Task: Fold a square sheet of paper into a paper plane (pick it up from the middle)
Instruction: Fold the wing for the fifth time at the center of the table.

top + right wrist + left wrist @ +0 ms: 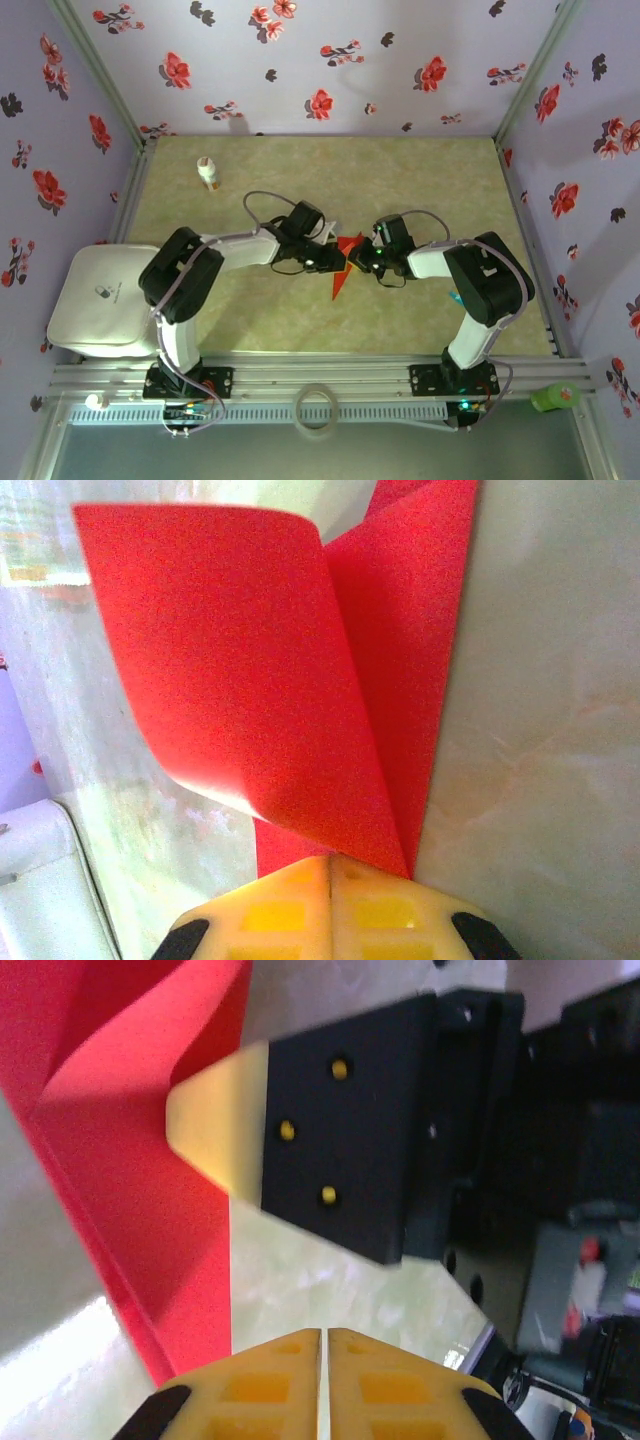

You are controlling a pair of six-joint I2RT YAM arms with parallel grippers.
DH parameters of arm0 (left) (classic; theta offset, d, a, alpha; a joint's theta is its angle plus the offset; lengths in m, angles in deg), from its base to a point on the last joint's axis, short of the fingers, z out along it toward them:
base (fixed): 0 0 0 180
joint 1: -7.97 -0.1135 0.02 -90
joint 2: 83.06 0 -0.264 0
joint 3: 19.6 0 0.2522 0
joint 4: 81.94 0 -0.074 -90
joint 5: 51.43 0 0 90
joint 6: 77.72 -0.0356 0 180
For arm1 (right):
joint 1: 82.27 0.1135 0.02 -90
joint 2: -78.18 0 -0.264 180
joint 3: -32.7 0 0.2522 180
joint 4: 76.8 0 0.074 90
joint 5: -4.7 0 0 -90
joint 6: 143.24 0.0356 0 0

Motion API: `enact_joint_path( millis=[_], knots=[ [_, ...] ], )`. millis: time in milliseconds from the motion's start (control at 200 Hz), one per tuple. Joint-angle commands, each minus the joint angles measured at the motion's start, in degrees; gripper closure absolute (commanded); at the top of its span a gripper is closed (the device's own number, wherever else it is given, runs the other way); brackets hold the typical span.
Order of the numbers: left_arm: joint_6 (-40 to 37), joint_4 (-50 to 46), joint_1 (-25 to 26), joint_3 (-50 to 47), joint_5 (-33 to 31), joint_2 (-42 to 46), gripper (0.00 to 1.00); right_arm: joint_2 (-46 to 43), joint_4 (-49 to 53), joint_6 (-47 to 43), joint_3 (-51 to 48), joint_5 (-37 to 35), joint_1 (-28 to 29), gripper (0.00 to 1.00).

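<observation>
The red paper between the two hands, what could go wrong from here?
The red paper has a flap curling up beside the shut right hand; it may spring open and leave a soft crease. The nearly shut left hand sits very close to the right hand's finger; they could collide or drag the thin sheet askew.

**Bright, even light; soft wrist views**

The top view shows short soft shadows on the table. Both wrist views blur close up; the square sheet of paper looks grainy, and glare whitens the table beside it.
</observation>
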Motion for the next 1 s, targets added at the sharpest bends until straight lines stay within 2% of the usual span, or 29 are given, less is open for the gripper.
enact_joint_path(
  millis=[0,280,480,615,850,920,995],
  knots=[
    [-0.79,-5.02,-0.18,3.98,-1.06,-3.4,0.89,3.26,7.86,-1.14,-1.88,-6.01,0.72,0.94],
    [-2.26,-6.96,-0.18,5.04,-1.99,-8.01,0.9,3.15,7.01,-0.57,-2.04,-5.34,0.72,0.94],
    [-5.69,-13.72,-0.09,4.11,-5.74,-8.93,0.94,1.05,6.26,0.06,-1.51,-4.56,0.73,0.93],
    [-7.82,-14.25,-0.09,-0.51,-6.55,-8.05,0.96,-3.9,13.86,-2.32,2.09,-6.92,0.77,0.91],
    [-10.05,-10.69,-0.08,-8.92,-5.18,-4.24,0.98,-15.99,22.48,-6.1,2.84,-13.64,0.1,0.89],
    [-10.39,-9.87,-0.08,-10.13,-4.77,-3.97,0.98,-17.28,21.53,-7.05,1.77,-11.92,0.41,0.9],
    [-10.83,-9.88,-0.09,-10.37,-4.58,-3.99,0.98,-17.8,15.58,-6.11,-0.71,-8.12,1.23,0.93]
  ],
)
